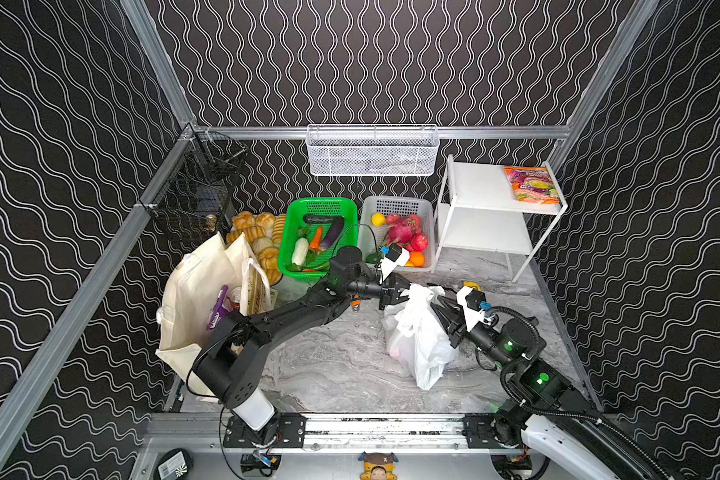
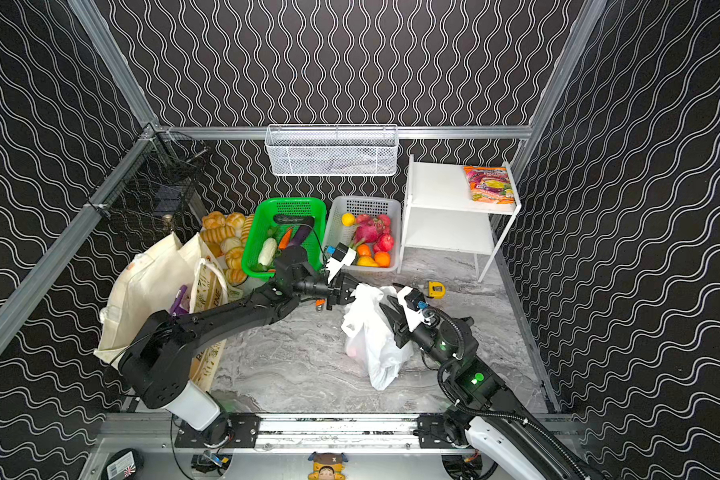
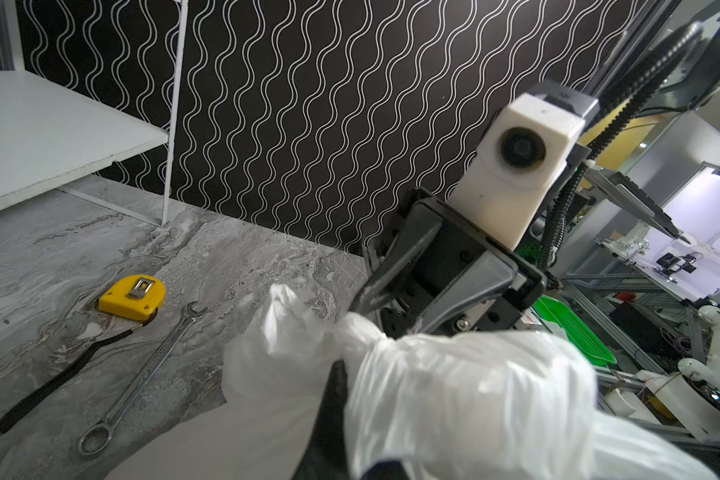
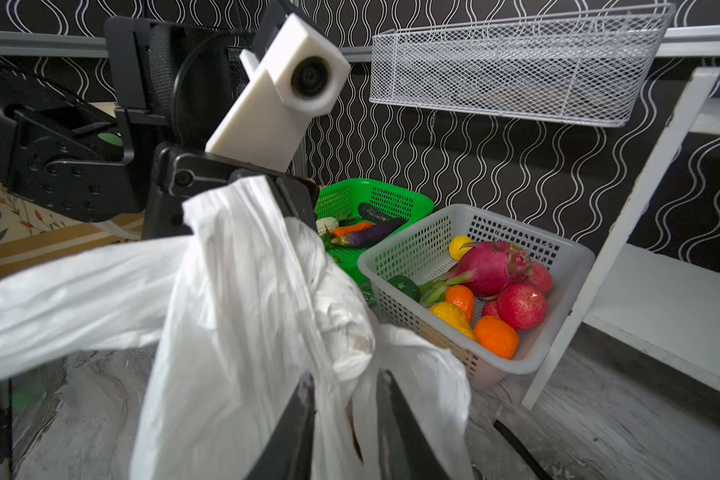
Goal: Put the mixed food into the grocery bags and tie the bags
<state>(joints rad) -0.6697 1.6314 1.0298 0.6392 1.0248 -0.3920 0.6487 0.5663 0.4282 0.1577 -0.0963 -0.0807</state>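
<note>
left pincer clamped on the white plastic bag top, holding it upright mid-worktop, likely for tying. right pincer has plastic between its fingers; can't tell if it grips. canvas tote stands far left, packets inside.

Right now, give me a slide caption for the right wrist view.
The white plastic carrier bag pinched in the left gripper's fingers, with a white fruit basket and green vegetable basket behind.
</note>
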